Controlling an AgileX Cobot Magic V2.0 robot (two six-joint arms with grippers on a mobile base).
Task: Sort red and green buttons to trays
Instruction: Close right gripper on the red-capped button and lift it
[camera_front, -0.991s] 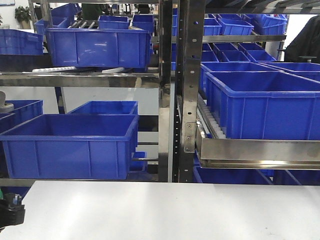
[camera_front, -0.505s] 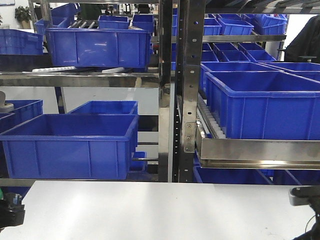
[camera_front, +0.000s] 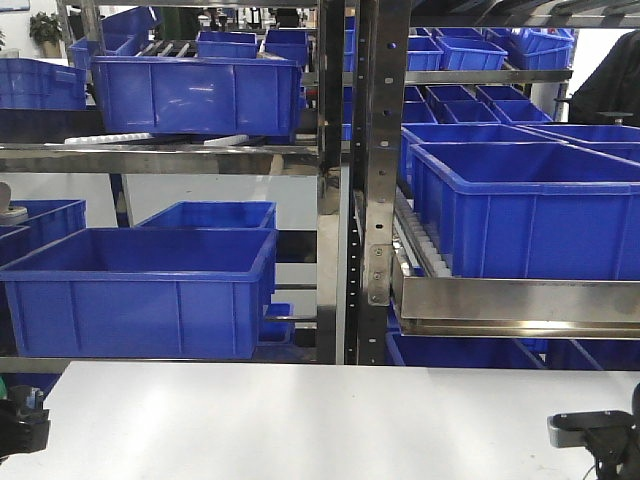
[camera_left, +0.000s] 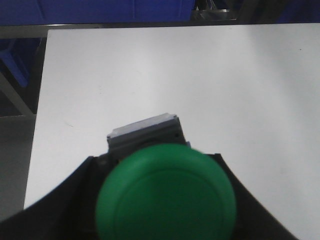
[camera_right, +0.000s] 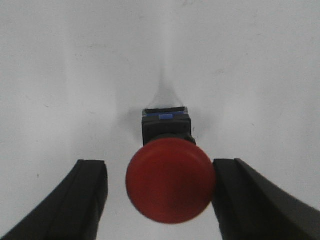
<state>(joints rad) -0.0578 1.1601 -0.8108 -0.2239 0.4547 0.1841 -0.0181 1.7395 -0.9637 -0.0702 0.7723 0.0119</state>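
Clamping a green domed push-button (camera_left: 166, 197) by its cap, the left gripper (camera_left: 157, 160) has both dark fingers pressed against it, over the white bench (camera_left: 200, 75) near its left edge. The right gripper (camera_right: 161, 166) is spread wide around a red domed push-button (camera_right: 170, 186) with a dark blocky body. This one rests on the bench toward its right edge, the right finger just beside the cap and the left finger apart. Blue plastic crates (camera_front: 140, 290) fill steel shelving (camera_front: 365, 150) beyond the far edge.
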